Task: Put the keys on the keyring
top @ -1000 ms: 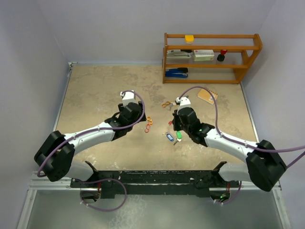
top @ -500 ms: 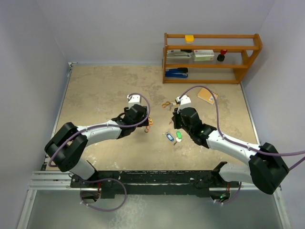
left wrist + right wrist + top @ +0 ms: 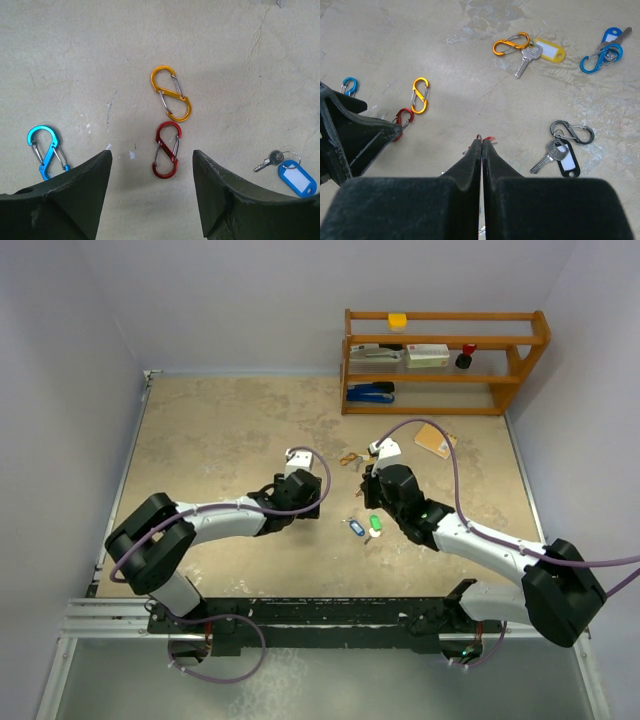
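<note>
The left gripper (image 3: 151, 159) hung spread and empty over a red clip (image 3: 166, 149), a blue-tagged key (image 3: 289, 173) beside it; the right gripper (image 3: 482, 145) was pressed together.

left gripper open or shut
Open: left gripper fingers stand wide apart, red clip untouched between them.

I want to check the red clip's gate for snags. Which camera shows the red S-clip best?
Left wrist: the red clip lies whole, framed by the open left gripper. Right wrist shows it small, partly behind that gripper. Top external barely shows it.
</note>
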{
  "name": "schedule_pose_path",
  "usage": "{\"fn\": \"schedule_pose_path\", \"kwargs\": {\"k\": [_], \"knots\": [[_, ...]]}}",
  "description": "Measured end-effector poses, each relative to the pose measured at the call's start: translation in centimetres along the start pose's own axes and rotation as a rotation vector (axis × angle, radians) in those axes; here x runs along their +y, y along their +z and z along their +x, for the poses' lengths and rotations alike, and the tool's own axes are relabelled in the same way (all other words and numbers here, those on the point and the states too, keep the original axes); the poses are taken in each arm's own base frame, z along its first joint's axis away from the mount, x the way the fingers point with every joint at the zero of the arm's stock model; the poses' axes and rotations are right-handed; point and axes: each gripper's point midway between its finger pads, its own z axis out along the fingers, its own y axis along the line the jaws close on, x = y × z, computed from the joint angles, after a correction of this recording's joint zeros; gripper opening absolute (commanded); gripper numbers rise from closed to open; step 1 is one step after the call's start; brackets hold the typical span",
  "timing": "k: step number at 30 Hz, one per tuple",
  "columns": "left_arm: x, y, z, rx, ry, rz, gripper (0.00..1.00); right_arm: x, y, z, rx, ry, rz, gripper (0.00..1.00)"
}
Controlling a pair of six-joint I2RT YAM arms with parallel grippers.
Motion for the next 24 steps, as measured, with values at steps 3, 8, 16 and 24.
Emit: {"fn": "schedule_pose_path", "kwargs": {"k": [3, 8, 16, 24], "knots": [[-0.3, 0.1, 0.6, 0.012, 0.031, 0.006, 0.62, 0.0, 0.0, -0.1, -0.003, -0.004, 0.001, 0.00], [-0.6, 0.2, 1.0, 0.018, 0.067, 0.010, 0.62, -0.2, -0.4, -0.6, -0.019, -0.006, 0.008, 0.00], [-1.4, 0.9, 1.5, 0.019, 0.120, 0.002, 0.60, -0.9, -1.1, -1.9, -0.066, -0.010, 0.037, 0.00], [-1.4, 1.3, 1.6, -0.004, 0.147, -0.047, 0.59, -1.7, -1.8, -1.6, -0.077, -0.016, 0.063, 0.00]]}}
